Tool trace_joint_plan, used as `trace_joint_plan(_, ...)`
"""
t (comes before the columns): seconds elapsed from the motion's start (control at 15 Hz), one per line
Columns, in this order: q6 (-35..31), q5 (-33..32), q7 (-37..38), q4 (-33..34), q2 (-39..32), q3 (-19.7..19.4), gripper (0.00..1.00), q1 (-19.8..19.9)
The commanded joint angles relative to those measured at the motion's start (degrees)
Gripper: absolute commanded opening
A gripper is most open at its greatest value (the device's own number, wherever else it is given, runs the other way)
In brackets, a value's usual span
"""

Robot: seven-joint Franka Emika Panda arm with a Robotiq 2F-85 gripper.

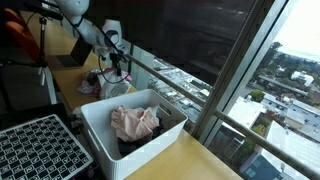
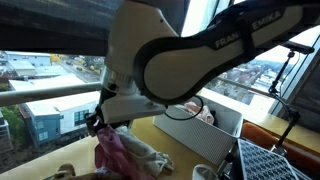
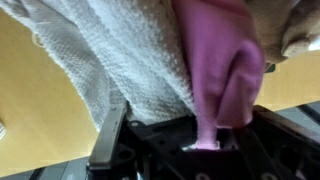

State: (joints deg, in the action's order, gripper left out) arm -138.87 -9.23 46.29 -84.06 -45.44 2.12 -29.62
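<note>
In the wrist view a pink cloth (image 3: 225, 70) hangs down from my gripper (image 3: 205, 142), whose jaws are shut on a fold of it. Beside it hangs a white terry towel (image 3: 110, 60), pressed against the pink cloth and clear of the wooden tabletop (image 3: 40, 110). In both exterior views the gripper (image 1: 116, 72) (image 2: 100, 125) is low over a small heap of cloths (image 1: 100, 84) by the window rail. The pink cloth (image 2: 112, 150) and a pale cloth (image 2: 152, 156) hang just under the fingers.
A white bin (image 1: 95, 128) (image 2: 222, 122) holding a pinkish garment (image 1: 135, 122) stands on the table. A black-and-white checkered board (image 1: 40, 150) (image 2: 275, 160) sits beside it. A metal rail (image 1: 175, 80) and window glass run along the table's far edge.
</note>
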Motion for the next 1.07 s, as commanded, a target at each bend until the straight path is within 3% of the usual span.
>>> trace_joint_plan(0.0,1.59,-4.46,5.57,-10.32,13.00,-4.23,0.00,-3.53)
trace_joint_plan(0.33,4.81,-14.16,16.27,-20.05,27.89,-5.24,0.00,-4.90)
trace_joint_plan(0.53,8.63,-19.77,22.76,-25.68,37.06,-3.17,0.00,-2.56)
trace_joint_plan(0.8,15.40,-23.90,27.55,-33.21,48.96,0.69,0.00,4.39)
trace_joint_plan(1.0,16.38,-22.14,26.21,-39.93,56.75,2.16,0.00,11.93)
